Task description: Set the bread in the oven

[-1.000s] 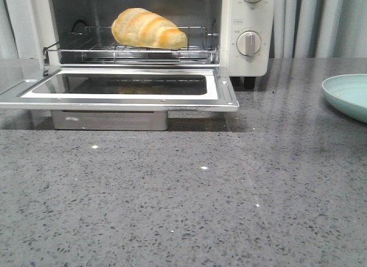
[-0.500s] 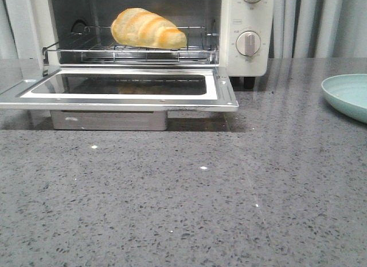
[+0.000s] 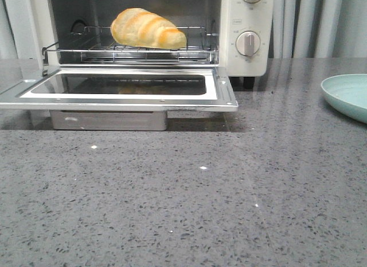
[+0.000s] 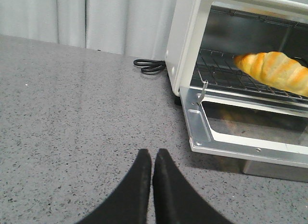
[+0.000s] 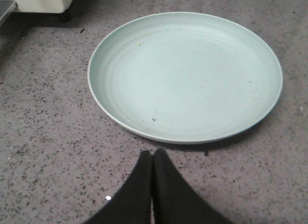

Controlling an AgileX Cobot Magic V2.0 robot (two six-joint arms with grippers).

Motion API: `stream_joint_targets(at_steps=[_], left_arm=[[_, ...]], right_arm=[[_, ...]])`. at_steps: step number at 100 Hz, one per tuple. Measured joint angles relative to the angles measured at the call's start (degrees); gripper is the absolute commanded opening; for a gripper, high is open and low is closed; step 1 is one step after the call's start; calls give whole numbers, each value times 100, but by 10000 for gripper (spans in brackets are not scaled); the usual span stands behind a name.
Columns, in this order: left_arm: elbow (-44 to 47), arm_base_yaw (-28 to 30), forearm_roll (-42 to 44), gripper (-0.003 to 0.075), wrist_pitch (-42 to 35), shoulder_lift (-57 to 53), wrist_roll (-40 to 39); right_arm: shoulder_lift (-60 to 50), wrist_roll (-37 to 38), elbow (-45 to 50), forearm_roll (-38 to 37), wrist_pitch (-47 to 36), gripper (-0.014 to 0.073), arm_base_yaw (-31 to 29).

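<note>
The bread (image 3: 148, 28), a golden-yellow roll with paler stripes, lies on the wire rack (image 3: 129, 50) inside the oven (image 3: 246, 31). The oven is cream-white, and its glass door (image 3: 117, 89) hangs open, flat over the counter. The left wrist view shows the bread (image 4: 274, 70) on the rack from the side. My left gripper (image 4: 152, 154) is shut and empty above the counter, to the left of the door's corner. My right gripper (image 5: 152, 155) is shut and empty just short of a plate's rim. Neither gripper appears in the front view.
A pale green plate (image 5: 185, 74) with nothing on it sits on the grey speckled counter (image 3: 183, 198) to the right of the oven, its edge (image 3: 347, 95) showing in the front view. A black power cord (image 4: 149, 66) lies behind the oven's left side. Curtains hang at the back.
</note>
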Motion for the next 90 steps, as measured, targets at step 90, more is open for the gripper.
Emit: stream_joint_targets(at_steps=[90], left_arm=[[0, 0, 0, -21, 0, 0, 0]], right_arm=[[-2505, -1727, 1364, 1243, -417, -75, -1531]])
